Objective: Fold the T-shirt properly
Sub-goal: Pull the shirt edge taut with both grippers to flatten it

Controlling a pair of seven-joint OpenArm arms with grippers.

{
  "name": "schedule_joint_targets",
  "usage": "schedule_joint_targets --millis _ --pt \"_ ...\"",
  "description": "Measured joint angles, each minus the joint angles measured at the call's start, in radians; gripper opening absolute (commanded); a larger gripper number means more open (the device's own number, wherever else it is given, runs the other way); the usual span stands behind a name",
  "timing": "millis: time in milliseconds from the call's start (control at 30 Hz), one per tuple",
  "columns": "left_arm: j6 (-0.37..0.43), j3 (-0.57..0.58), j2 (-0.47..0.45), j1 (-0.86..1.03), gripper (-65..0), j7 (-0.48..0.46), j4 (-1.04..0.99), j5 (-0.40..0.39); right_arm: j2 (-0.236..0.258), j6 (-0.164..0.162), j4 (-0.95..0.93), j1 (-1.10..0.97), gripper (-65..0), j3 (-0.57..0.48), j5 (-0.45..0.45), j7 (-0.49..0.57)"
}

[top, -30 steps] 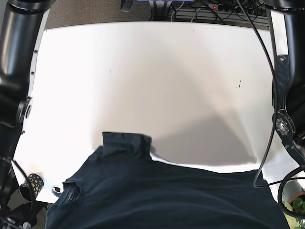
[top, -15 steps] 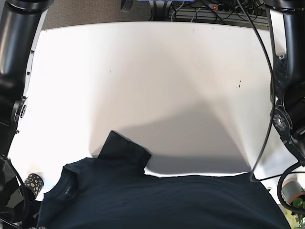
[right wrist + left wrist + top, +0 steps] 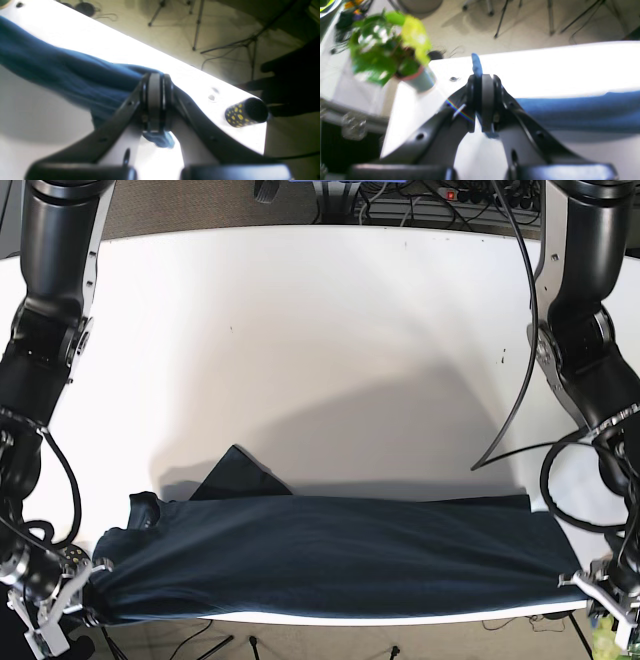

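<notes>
A dark blue T-shirt [image 3: 330, 555] is seen stretched in a long band across the near edge of the white table [image 3: 330, 350], held taut between the two grippers; one flap of the cloth is seen sticking out just beyond the band, toward the shirt's right-arm end; the right gripper [image 3: 85, 590] is found at the near corner of the table on the base view's left, its jaws pressed together on a bunched fold of the shirt [image 3: 82, 82], a scrap of blue cloth being visible below the pads in the right wrist view; a black cylinder with yellow spots [image 3: 246, 112] is seen at that same table corner, just beside the right gripper [image 3: 155, 102] and apart from the cloth; the left gripper [image 3: 585, 580] is found at the opposite near corner of the table, its jaws likewise closed on the shirt's edge, a thin strip of blue fabric [image 3: 477, 65] being seen standing up from between the pads of the left gripper [image 3: 482, 100] in the left wrist view, with the rest of the shirt [image 3: 575, 112] running away along the table; a potted plant [image 3: 392, 55] in a grey pot is seen just off that corner of the table, blurred.
</notes>
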Motion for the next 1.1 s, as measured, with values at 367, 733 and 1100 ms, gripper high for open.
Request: schedule_joint_targets --millis 367,733,1100 --pt "-0.082 0.000 0.000 0.284 -65.0 0.101 0.280 -0.010 -0.002 0.002 0.146 -0.307 -65.0 0.148 0.062 -0.022" --pt "-0.098 -0.034 0.020 0.603 -65.0 0.122 0.477 -0.016 -0.061 0.001 0.374 -0.679 -65.0 0.306 0.072 -0.025" --pt "-0.179 -0.198 0.075 0.782 -65.0 0.119 0.476 -0.005 -0.158 0.001 0.507 -0.942 -65.0 0.398 0.076 -0.019"
